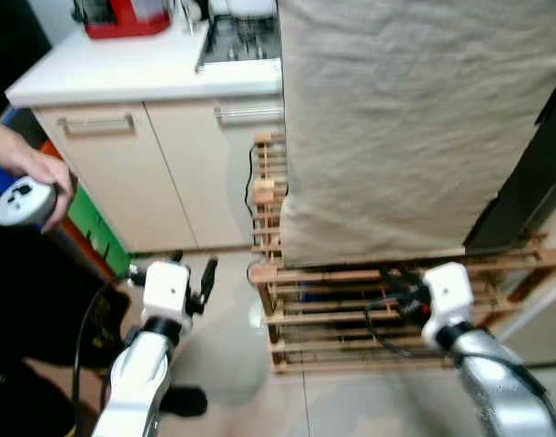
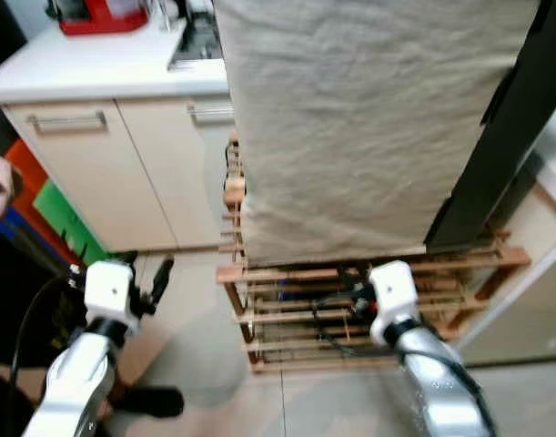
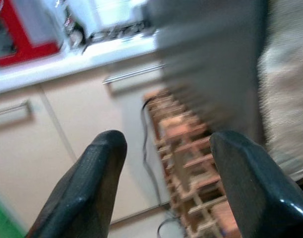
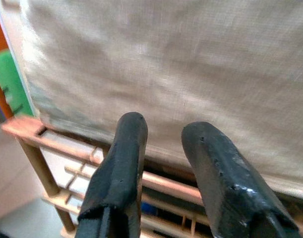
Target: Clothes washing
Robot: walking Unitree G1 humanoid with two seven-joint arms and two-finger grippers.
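Both pincers are hanging empty in front of a cloth-draped appliance on a wooden rack.

The right gripper (image 4: 163,163) is reaching toward the rack, its two black fingers (image 4: 116,173) standing a little apart and grasping nothing; just beyond the fingertips the beige cloth (image 1: 405,118) is hanging down over a tall boxy thing, its lower hem ending right above the wooden slatted rack (image 1: 350,314), whose top rail is running just past the fingers. To that gripper's far side, the left gripper (image 3: 163,173) is hovering over the pale floor (image 1: 232,364) with its fingers spread wide and nothing between them, pointing at the cream cabinet (image 1: 132,173) under a white counter (image 1: 123,68) that is carrying a red appliance (image 1: 127,16). Beyond the left gripper, a person's hand (image 1: 27,168) is gripping a white controller (image 1: 23,202).
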